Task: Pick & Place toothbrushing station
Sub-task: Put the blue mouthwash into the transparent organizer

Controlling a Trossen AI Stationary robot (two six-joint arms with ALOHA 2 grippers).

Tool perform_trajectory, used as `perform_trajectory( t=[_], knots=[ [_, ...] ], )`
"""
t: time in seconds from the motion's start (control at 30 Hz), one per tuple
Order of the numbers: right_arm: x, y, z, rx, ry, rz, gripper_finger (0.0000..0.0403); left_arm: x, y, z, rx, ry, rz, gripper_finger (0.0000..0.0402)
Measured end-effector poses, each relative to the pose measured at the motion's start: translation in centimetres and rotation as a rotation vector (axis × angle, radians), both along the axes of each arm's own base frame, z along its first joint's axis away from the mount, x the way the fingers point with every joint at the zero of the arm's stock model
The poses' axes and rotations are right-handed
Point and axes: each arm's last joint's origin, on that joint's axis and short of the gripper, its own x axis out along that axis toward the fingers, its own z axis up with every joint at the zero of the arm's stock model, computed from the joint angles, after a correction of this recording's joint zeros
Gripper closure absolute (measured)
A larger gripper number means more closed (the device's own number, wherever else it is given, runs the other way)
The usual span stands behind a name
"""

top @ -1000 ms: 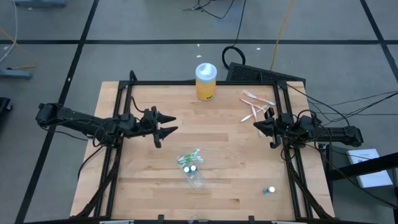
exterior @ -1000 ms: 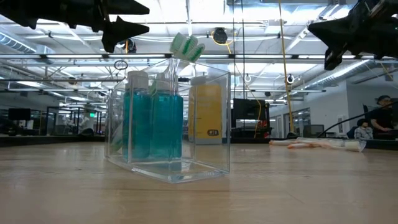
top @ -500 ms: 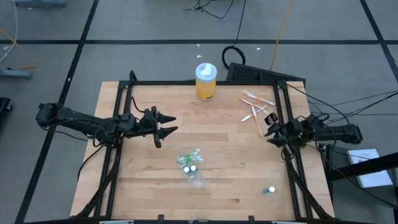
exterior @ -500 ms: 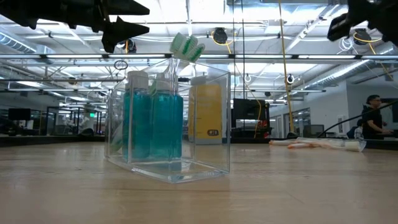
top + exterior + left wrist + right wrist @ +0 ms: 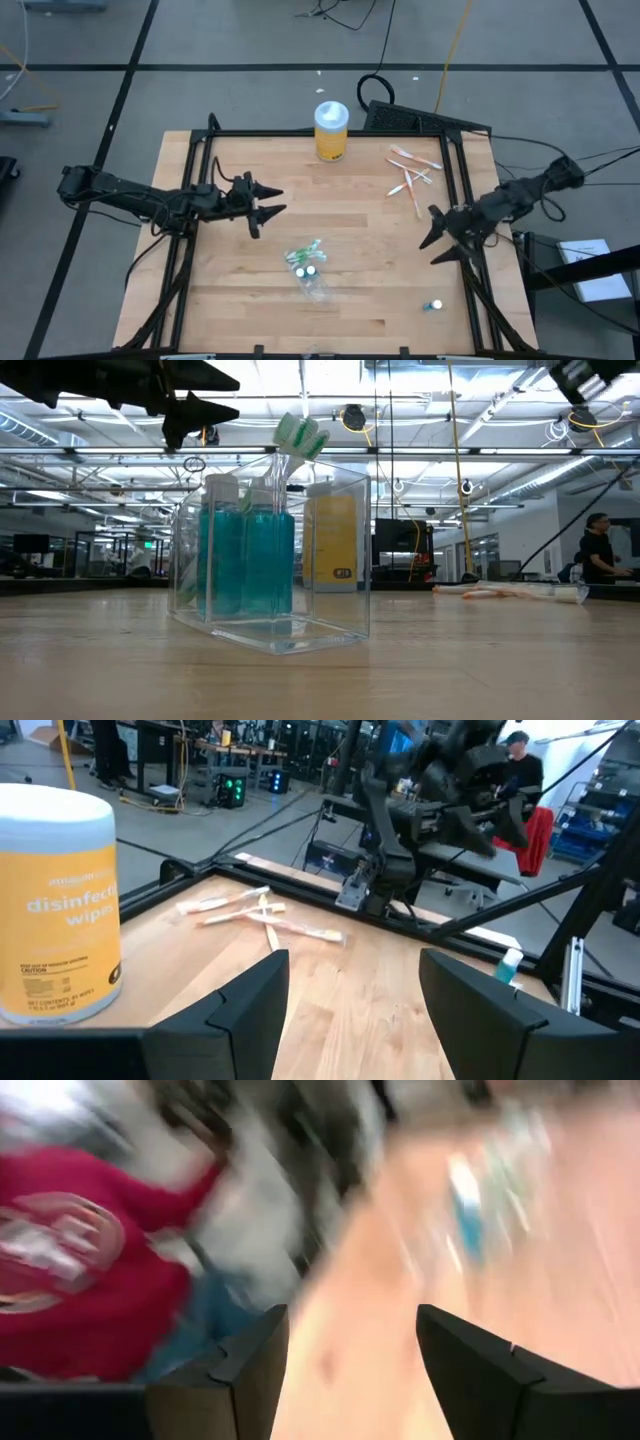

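The toothbrushing station [image 5: 308, 268] is a small clear box that stands on its base on the wooden table, near the middle. In the low view the toothbrushing station [image 5: 270, 550] holds teal bottles and green-white brush heads. My left gripper [image 5: 272, 201] hovers open to the far left of it, with nothing between its fingers [image 5: 350, 1010]. My right gripper [image 5: 434, 238] hangs open near the table's right edge, well right of the station, also with nothing in it [image 5: 350, 1370]. The right wrist view is smeared by motion.
A yellow jar with a white lid [image 5: 331, 130] stands at the far edge. Several wrapped toothbrushes [image 5: 410, 172] lie at the far right. A small white and blue item [image 5: 434, 305] lies near the right front corner. A black frame [image 5: 190, 230] borders the table.
My right gripper has opened from shut to part open. It has shifted a little toward the table's near edge and turned, and its arm now slants back toward the far right. The left arm and the station have kept still.
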Motion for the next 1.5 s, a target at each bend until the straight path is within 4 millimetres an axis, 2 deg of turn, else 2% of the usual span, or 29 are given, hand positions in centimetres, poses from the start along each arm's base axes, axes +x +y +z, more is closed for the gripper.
perform_trajectory(
  t=[0.1, 0.2, 0.37, 0.47, 0.57, 0.87, 1.03, 1.5],
  knots=[
    [0.2, 0.5, 0.7, -0.03, 0.292, -0.087, 0.0194, 0.0, 0.0, -0.1, 0.0, 0.009, 0.0, 0.0169],
    [1.1, 1.8, 1.1, 0.024, 0.479, -0.114, 0.0197, 0.0, 0.0, -0.2, -0.007, 0.022, 0.0, 0.0169],
    [2.4, 6.2, -0.2, 0.044, 0.653, 0.0, 0.0198, 0.0, 0.0, -0.5, -0.01, 0.048, 0.001, 0.0169],
    [2.5, 8.4, -1.4, -0.003, 0.73, 0.044, 0.0203, 0.0, 0.0, -0.5, -0.01, 0.047, 0.001, 0.0169],
    [2.3, 9.9, -2.7, -0.06, 0.805, 0.053, 0.0213, 0.0, 0.0, -0.4, -0.014, 0.037, 0.001, 0.0169],
    [2.3, 11.6, -4.4, -0.197, 0.815, 0.056, 0.0231, 0.0, 0.0, -0.3, -0.079, 0.02, 0.005, 0.0169],
    [2.5, 12.2, -5.3, -0.272, 0.801, 0.074, 0.0223, 0.0, 0.0, -0.3, -0.091, 0.018, 0.006, 0.0169],
    [2.8, 13.3, -6.7, -0.343, 0.817, 0.1, 0.02, 0.0, 0.0, -0.3, -0.09, 0.019, 0.006, 0.0169]
  ],
)
